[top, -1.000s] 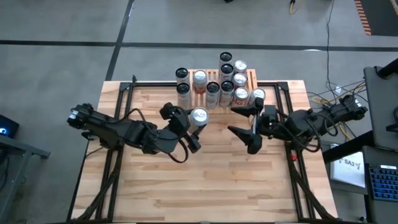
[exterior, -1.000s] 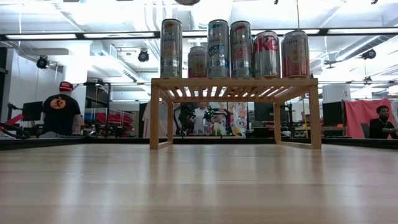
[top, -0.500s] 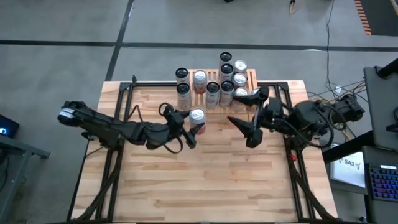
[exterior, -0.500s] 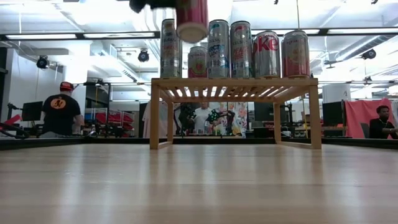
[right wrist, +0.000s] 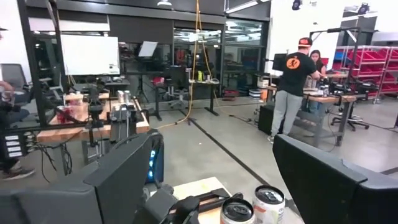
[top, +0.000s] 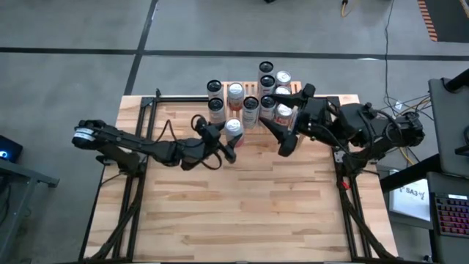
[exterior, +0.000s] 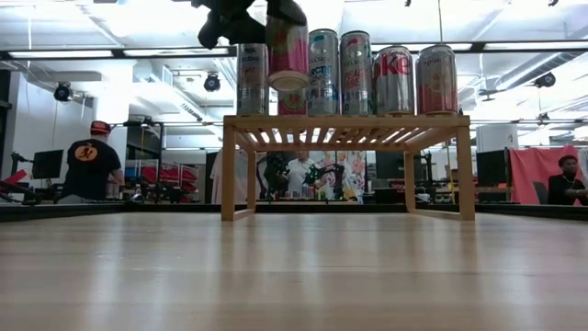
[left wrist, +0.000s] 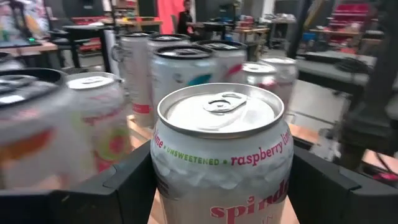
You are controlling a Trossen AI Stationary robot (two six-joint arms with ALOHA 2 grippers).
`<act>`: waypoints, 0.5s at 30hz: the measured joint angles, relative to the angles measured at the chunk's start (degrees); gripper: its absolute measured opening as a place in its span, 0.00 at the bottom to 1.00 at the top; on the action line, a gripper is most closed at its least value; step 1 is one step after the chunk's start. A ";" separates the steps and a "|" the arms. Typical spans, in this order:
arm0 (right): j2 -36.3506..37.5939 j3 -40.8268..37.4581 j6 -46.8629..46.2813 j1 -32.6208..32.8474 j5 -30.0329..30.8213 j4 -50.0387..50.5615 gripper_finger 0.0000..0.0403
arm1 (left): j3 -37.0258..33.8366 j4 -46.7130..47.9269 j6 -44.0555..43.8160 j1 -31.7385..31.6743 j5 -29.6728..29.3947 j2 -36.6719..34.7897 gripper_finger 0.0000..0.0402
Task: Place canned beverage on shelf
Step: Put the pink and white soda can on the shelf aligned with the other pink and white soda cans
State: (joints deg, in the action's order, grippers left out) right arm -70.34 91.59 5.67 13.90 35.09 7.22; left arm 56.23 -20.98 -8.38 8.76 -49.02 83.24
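Above the shelf's (exterior: 347,121) front-left corner, left claw (top: 226,139) clamped on a pink raspberry can (exterior: 287,53), upright, bottom clear of the slats. Left arm stretched high above the surface (top: 242,213) from its left edge, forearm nearly level, reaching toward the shelf. Right claw (top: 290,117) at the shelf's right-front, fingers spread apart, nothing between them; that arm angles in from the surface's right edge. Counts: one can in the claw. Low view shows six cans standing along the shelf's front; the high view shows more behind, total hard to tell. Three people in the room beyond the shelf, left, middle and right.
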 joint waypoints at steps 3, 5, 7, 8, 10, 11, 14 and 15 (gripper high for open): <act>-0.11 0.00 -0.26 -0.33 0.00 0.20 0.81 | 0.09 -0.70 -0.07 -1.60 -1.23 0.00 0.68; -0.11 0.01 -0.46 -0.34 0.02 0.18 0.81 | 0.07 -0.44 -0.33 -2.24 -3.13 0.00 0.68; -0.11 0.02 -0.52 -0.34 0.05 0.18 0.81 | 0.04 -0.38 -0.78 -2.84 -3.41 0.00 0.68; -0.11 0.02 -0.50 -0.34 0.09 0.20 0.81 | 0.04 -0.40 -0.91 -3.04 -3.32 0.01 0.68; -0.11 0.02 -0.46 -0.34 0.68 0.25 0.81 | 0.04 -0.35 -0.97 -3.39 -3.23 0.00 0.68; -0.11 0.02 -0.20 -0.34 0.96 0.26 0.81 | 0.04 -0.20 -1.01 -3.59 -3.04 0.02 0.68; -0.11 0.02 0.35 -0.34 1.09 0.24 0.81 | -0.02 -0.17 -1.12 -4.02 -2.90 0.46 0.68; -0.11 0.02 0.40 -0.34 1.09 0.24 0.81 | -0.03 -0.11 -1.09 -4.04 -2.94 0.77 0.68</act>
State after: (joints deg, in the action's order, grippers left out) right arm -70.46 91.61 6.07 13.56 36.18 7.46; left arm 56.19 -21.08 -9.47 4.71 -51.95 84.01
